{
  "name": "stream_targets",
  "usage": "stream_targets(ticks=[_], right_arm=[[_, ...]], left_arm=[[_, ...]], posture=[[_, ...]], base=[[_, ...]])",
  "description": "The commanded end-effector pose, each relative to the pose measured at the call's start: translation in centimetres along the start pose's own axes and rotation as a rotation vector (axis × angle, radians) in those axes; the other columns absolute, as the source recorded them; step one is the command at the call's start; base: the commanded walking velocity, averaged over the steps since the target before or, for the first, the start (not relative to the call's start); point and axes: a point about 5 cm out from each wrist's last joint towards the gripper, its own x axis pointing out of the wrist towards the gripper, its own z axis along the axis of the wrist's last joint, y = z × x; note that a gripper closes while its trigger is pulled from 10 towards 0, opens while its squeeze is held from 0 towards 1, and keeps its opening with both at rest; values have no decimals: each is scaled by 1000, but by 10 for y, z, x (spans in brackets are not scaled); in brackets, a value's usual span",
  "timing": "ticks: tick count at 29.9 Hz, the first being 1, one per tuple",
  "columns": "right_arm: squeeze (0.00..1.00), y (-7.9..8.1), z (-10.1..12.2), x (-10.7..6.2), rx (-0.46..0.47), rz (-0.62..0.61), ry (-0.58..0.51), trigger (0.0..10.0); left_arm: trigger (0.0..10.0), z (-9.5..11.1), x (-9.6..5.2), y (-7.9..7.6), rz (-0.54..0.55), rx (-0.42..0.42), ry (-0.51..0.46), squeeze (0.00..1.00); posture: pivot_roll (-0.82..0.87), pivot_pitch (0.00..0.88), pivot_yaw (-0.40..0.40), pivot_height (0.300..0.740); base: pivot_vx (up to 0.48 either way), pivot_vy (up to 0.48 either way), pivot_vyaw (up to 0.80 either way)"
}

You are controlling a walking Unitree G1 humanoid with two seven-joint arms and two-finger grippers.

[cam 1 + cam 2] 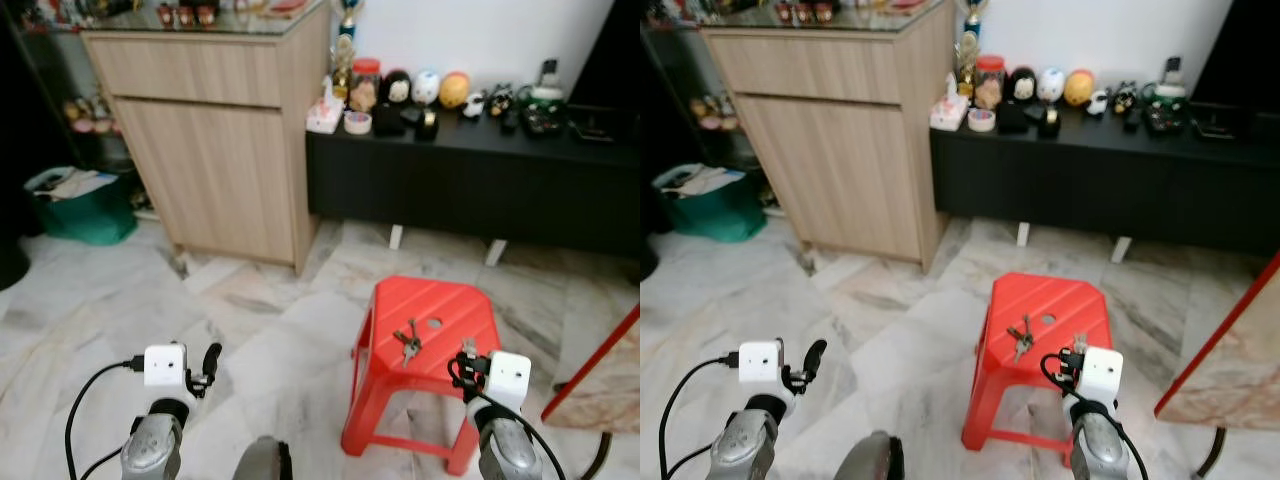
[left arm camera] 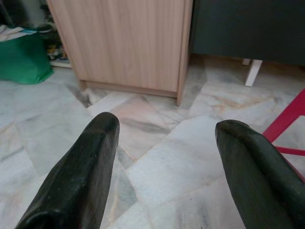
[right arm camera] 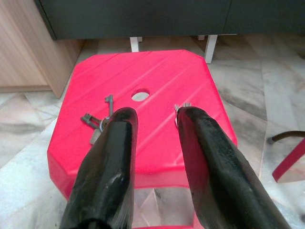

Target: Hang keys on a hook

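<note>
Grey keys (image 1: 408, 342) on unlabelled red plastic stool (image 1: 445, 304), right hand (image 3: 153, 117) above

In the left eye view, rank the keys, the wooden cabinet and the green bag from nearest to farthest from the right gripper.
1. Keys, on the red stool just left of the right gripper.
2. Wooden cabinet, farther back on the left.
3. Green bag, at the far left, beyond the cabinet.

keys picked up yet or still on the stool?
On the red stool: the keys lie flat on its seat, right tool open above, not touching.
</note>
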Motion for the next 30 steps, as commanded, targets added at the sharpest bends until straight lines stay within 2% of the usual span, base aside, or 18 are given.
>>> stream_targets(ticks=[1,5,7,10,30], right_arm=[[0,1,0,0,-9,6,0,10000],[0,2,0,0,-3,10,-2,10000],[0,2,-1,0,34,-5,-1,10000],[0,4,0,1,17,5,-8,10000],[0,6,-3,1,52,-19,21,10000]], left_arm=[[10000,-1,0,1,2,-5,10,0],[10000,0,0,1,1,-3,9,0],[10000,0,1,2,2,-1,10,0],[10000,-1,0,2,4,0,16,0],[10000,-2,0,3,4,12,21,0]], posture=[[58,0,-13,645],[60,0,-12,645],[60,0,-11,645],[59,0,-10,645],[65,0,-4,645]], base=[[0,0,800],[0,0,800],[0,0,0],[0,0,0],[0,0,-27]])
